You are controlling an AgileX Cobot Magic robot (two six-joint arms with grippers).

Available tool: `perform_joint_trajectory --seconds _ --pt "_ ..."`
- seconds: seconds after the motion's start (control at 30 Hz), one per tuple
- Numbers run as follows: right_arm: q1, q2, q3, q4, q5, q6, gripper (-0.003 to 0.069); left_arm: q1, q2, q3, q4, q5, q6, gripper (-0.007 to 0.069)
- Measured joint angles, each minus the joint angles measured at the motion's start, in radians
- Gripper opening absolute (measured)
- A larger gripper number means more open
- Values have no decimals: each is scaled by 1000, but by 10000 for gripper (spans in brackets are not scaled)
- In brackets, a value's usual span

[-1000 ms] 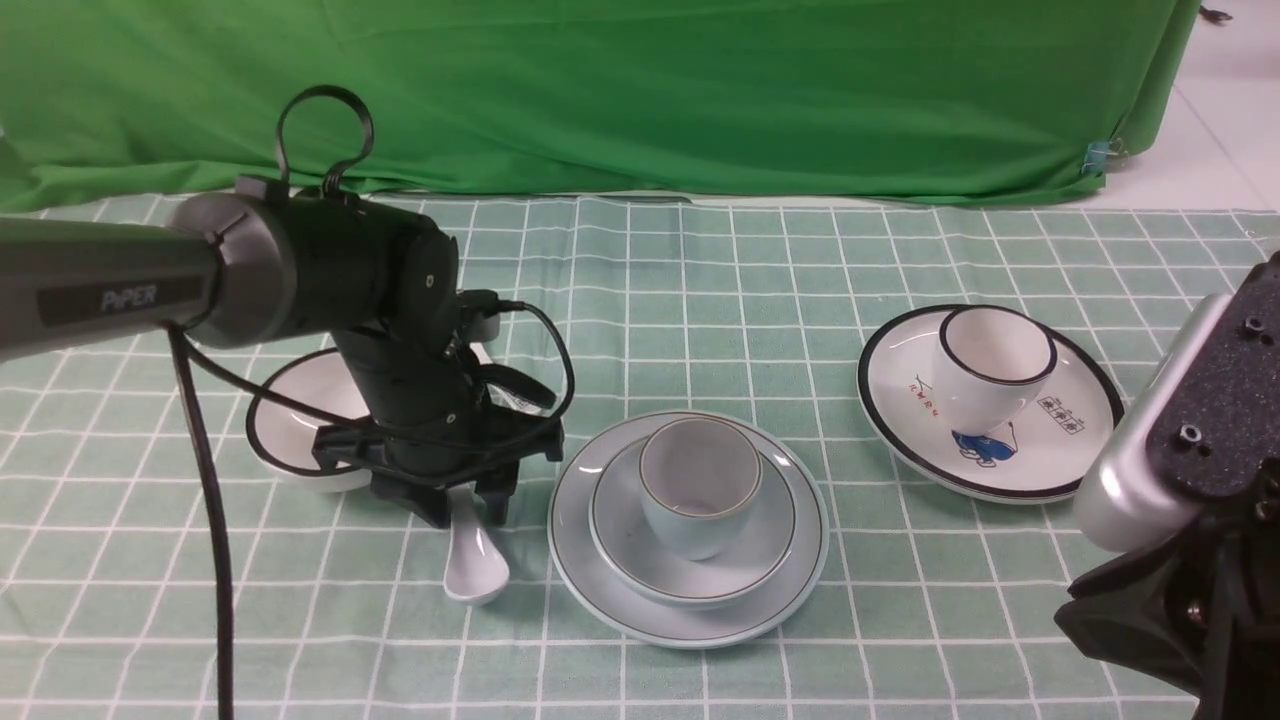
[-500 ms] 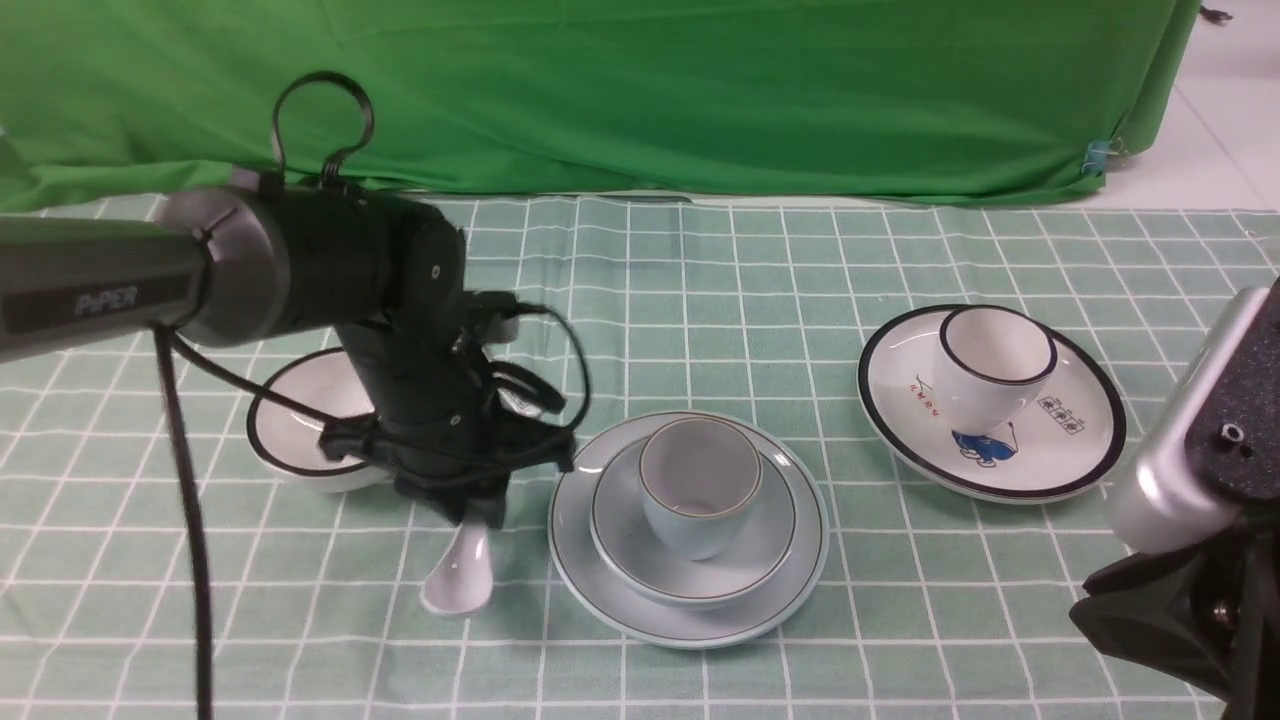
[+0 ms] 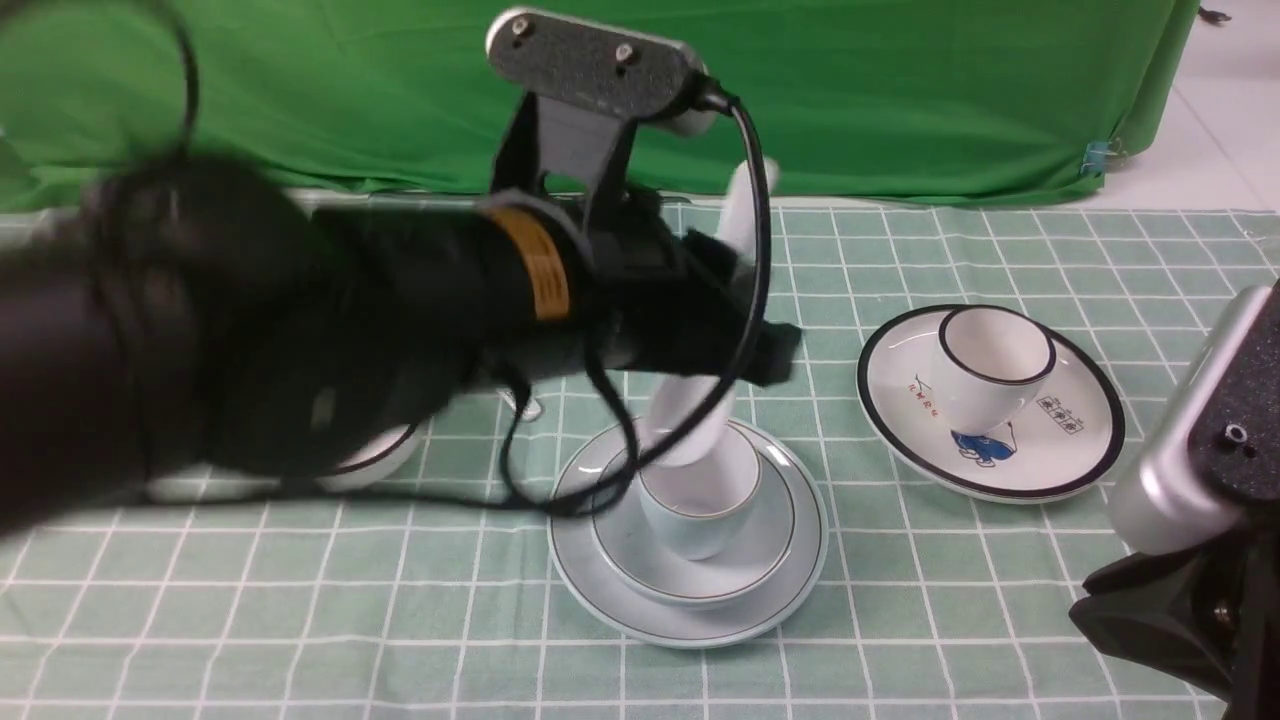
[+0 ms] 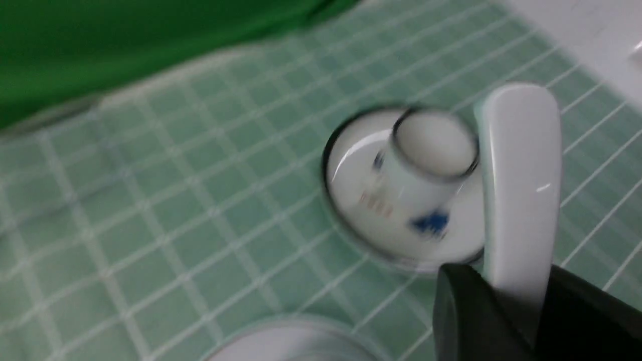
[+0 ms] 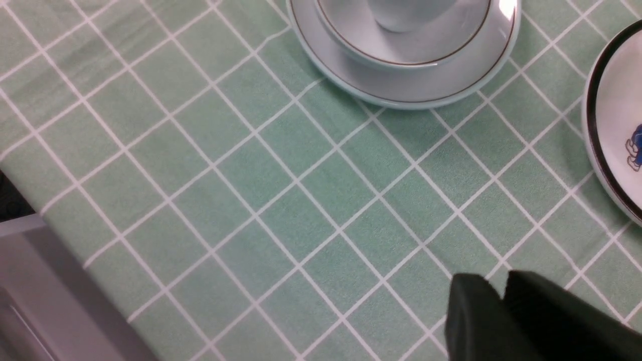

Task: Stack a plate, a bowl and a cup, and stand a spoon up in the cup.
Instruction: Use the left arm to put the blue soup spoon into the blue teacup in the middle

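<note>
The pale blue plate (image 3: 690, 625) lies on the cloth with the pale blue bowl (image 3: 745, 565) on it and the pale blue cup (image 3: 695, 515) standing in the bowl. My left gripper (image 3: 745, 350) is shut on the plain spoon (image 3: 685, 415) and holds it nearly upright. The handle points up and the scoop end down; I cannot tell how near it is to the cup's mouth or if they touch. In the left wrist view the spoon handle (image 4: 519, 175) rises between the fingers (image 4: 466, 311). My right gripper (image 5: 501, 288) is slightly open and empty, low over the cloth near the plate (image 5: 401, 95).
A white black-rimmed plate (image 3: 1050, 465) with a blue drawing carries a white black-rimmed cup (image 3: 990, 375) at the right. A white black-rimmed bowl (image 3: 375, 462) is mostly hidden behind my left arm. A green backdrop hangs along the table's far edge. My right arm (image 3: 1200, 470) fills the near right corner.
My left gripper has lifted the spoon off the cloth left of the plate, swung right and turned it upright over the cup. The right arm has barely moved.
</note>
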Motion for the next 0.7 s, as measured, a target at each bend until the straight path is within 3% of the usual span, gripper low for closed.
perform_joint_trajectory --seconds 0.03,0.07,0.23,0.47,0.7 --pt "0 0 0 0 0 0 124 0 0 21 2 -27 2 132" --pt "0 0 0 0 -5 0 124 5 18 116 4 -260 24 132" --pt "0 0 0 0 -14 0 126 48 93 219 5 -523 66 132" --pt "0 0 0 0 -23 0 135 119 259 227 5 -748 32 132" --pt "0 0 0 0 -25 0 139 120 367 227 57 -803 0 132"
